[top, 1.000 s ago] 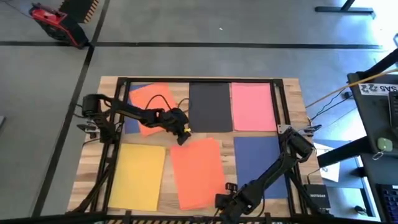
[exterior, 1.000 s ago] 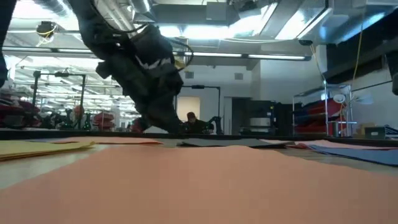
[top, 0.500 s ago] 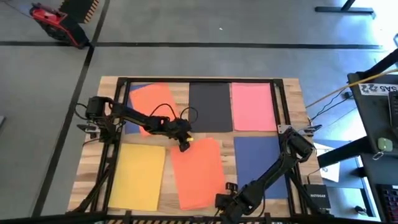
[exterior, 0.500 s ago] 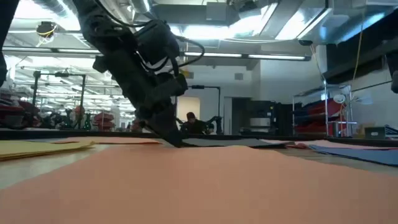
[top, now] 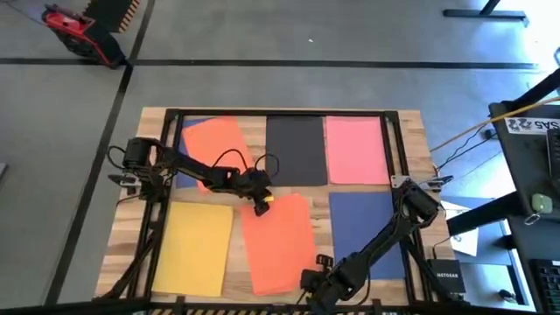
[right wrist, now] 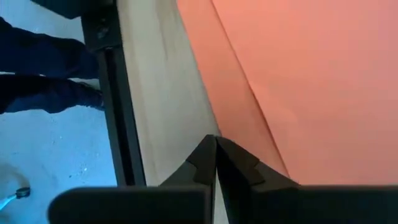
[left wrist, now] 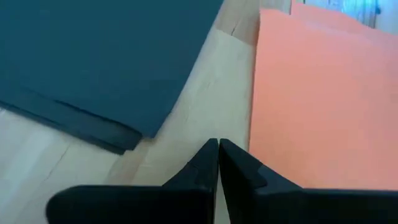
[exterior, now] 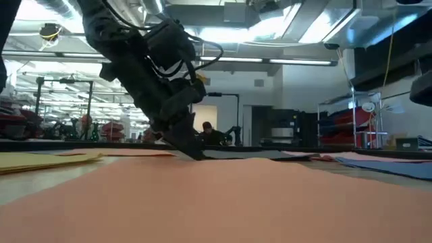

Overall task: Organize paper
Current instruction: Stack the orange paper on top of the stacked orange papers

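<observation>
While the right gripper (top: 312, 282) waits, fingers closed and empty, at the near edge of the wooden desk (top: 411, 122), the left gripper (top: 261, 206), fingers pressed together on nothing, touches down beside the far corner of the flat orange paper (top: 278, 241), bare wood between it and the black sheet (top: 295, 150).

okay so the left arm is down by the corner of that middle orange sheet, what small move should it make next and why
Probably press the shut left end effector onto the orange sheet corner and nudge it straight: that sheet lies skewed beside the squarely laid black sheet.
</observation>
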